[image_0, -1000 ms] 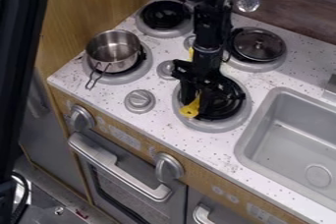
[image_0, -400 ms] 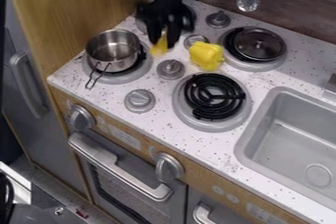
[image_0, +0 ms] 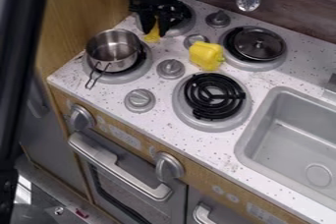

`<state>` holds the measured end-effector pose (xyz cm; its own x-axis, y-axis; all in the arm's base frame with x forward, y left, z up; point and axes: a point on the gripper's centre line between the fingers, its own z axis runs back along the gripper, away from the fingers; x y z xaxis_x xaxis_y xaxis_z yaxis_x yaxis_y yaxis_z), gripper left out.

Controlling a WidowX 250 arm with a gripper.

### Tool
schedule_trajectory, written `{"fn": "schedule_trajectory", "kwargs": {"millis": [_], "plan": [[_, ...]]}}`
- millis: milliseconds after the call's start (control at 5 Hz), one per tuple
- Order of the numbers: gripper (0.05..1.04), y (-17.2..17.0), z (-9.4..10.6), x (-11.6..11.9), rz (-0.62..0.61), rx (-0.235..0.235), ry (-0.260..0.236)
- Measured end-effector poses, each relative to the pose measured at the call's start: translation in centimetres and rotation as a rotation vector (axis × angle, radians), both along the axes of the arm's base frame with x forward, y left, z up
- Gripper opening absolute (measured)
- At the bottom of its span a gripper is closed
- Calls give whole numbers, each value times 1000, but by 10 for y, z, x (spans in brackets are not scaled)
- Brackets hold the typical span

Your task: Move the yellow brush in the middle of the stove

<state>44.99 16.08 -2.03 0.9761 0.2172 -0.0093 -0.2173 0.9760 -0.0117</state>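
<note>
My gripper point(image_0: 157, 27) hangs over the back-left burner, its fingers closed around the yellow brush point(image_0: 153, 34). The brush's yellow lower part points down between the fingertips, by the front-left edge of that burner and behind the metal pot; its upper part is hidden by the gripper. I cannot tell whether the brush touches the stove top point(image_0: 156, 79).
A metal pot point(image_0: 113, 53) stands on the front-left burner. A yellow pepper point(image_0: 207, 55) lies between the knobs and the back-right burner, which holds a pan lid point(image_0: 259, 44). The front-right burner point(image_0: 212, 96) is bare, and a sink point(image_0: 289, 144) lies to the right.
From the front-right burner, the gripper and yellow brush have moved back and left to the back-left burner. The pepper and the front-right burner have come into full view.
</note>
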Motion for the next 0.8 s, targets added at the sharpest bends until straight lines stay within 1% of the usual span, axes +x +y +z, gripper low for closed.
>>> {"fn": "schedule_trajectory", "kwargs": {"millis": [200, 400, 600, 800], "plan": [[412, -3, -17, 0, -32, 7, 50], [475, -4, -22, -5, -56, 32, 83], [776, -18, -26, -15, -93, 47, 87], [993, -27, -2, -28, -81, 53, 18]]}}
